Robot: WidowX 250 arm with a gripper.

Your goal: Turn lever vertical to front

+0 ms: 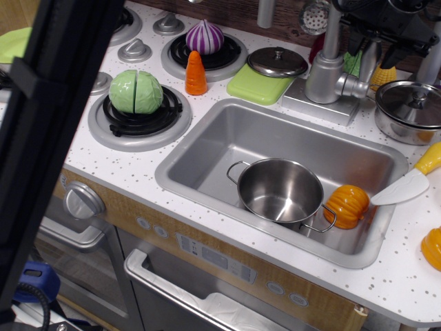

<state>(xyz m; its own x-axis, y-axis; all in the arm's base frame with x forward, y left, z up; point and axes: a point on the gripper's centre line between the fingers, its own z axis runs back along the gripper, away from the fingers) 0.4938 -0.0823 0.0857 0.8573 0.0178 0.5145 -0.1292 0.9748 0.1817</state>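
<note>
The lever (pixel 355 86) is a short silver stub jutting to the right from the thick faucet body (pixel 324 78) behind the sink. Its handle stands upright, pointing up from the end of the stub. My black gripper (pixel 400 61) hangs at the top right, above and to the right of the lever and clear of it. The fingers are black. The jaws stand apart and hold nothing. The thin faucet pipe (pixel 333 29) rises beside the gripper.
The sink (pixel 207 148) holds a steel pot (pixel 279 189) and an orange pumpkin (pixel 346 205). A lidded pot (pixel 411 110) and a knife (pixel 408 183) are at the right. A green board with a lid (pixel 275 63), carrot (pixel 196 73), onion (pixel 205 36) and cabbage (pixel 136 92) are at the left.
</note>
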